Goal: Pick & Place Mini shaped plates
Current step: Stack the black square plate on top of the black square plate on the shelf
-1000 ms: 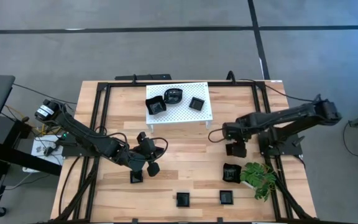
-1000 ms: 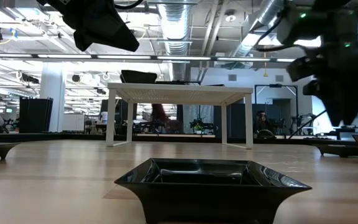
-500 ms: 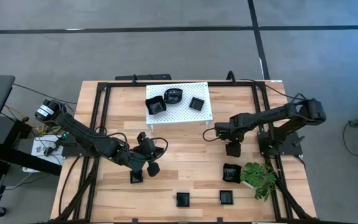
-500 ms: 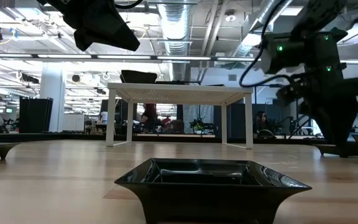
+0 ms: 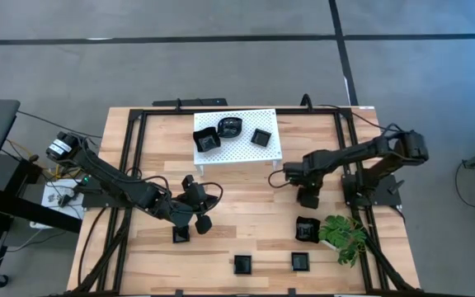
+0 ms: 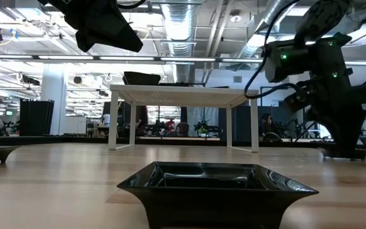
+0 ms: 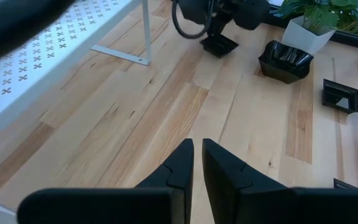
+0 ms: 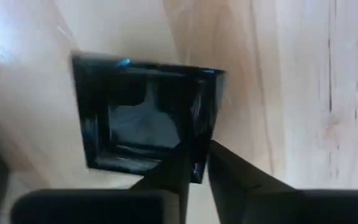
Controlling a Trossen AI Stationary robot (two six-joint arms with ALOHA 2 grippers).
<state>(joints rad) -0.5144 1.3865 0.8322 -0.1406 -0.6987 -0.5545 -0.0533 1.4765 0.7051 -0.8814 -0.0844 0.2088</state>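
**High view: right claw on a square plate at mid-desk**

Right claw (image 5: 308,199) is down on a small square black plate (image 8: 145,112), its narrow fingers pinching one rim, right of the white rack (image 5: 236,136). Left claw (image 7: 196,163), fingers nearly closed and empty, hovers above the desk (image 5: 246,206). Three plates lie on the rack; others dot the front.

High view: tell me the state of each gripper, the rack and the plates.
Left gripper: shut, empty, above the table.
Right gripper: shut on the square plate, at its rim.
White rack: upright, three plates on it.
Four other plates: upright on the table.
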